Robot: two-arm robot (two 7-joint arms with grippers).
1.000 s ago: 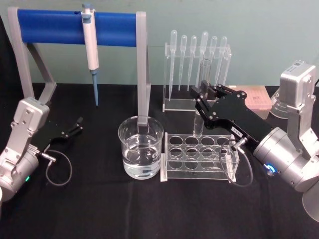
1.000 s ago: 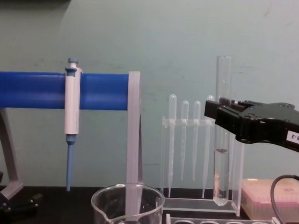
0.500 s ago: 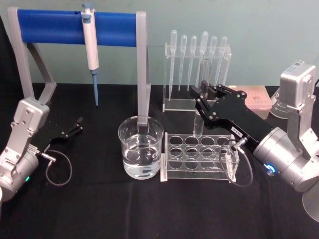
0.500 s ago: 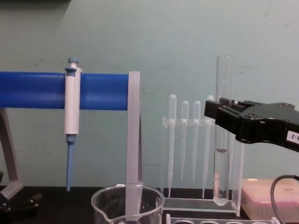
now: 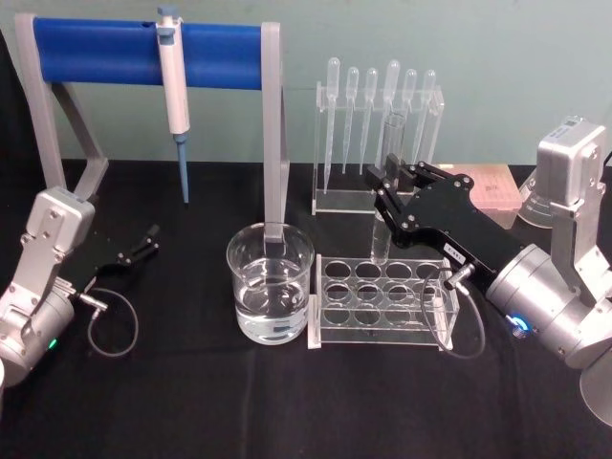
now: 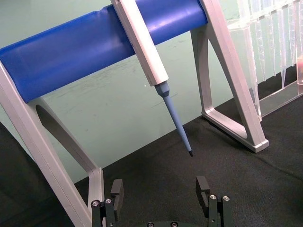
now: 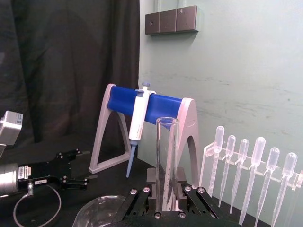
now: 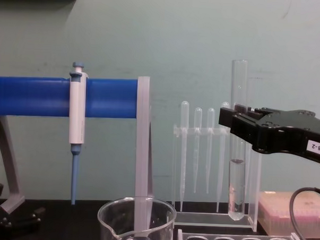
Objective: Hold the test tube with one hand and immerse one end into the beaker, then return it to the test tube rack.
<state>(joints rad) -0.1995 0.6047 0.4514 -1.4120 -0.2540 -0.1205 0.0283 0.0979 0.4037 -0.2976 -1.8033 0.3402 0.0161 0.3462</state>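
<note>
1. As the test tube (image 8: pixel 239 91) hangs upright in the right gripper (image 8: pixel 231 121), its long axis runs vertical, open rim up and rounded end down. Clear liquid stands in its lower part.
2. Location: right of centre in the chest view. In the head view the rounded end sits just above the rear row of holes of the test tube rack (image 5: pixel 382 320), apart from it.
3. Right gripper: jaws closed narrow on the tube's middle, seen clamping both sides in the right wrist view. The arm enters from the right edge of the frame.
4. The beaker (image 5: pixel 271 282) stands at centre frame, just beside the rack's left end, holding water. It lies left of the tube and slightly nearer the camera.
5. Judgement: the deciding relation is tube end to opening. A dip requires a sideways carry to the left and then a straight descent. A return requires only a short straight drop into the hole below. The frames do not settle which step is due.
6. Risk, as judged: any tilt would catch the end on a rim.
7. Left gripper (image 6: pixel 158 189): parked at lower left above the table, jaws apart, empty, well apart from the tube. The right arm is nearer.
</note>
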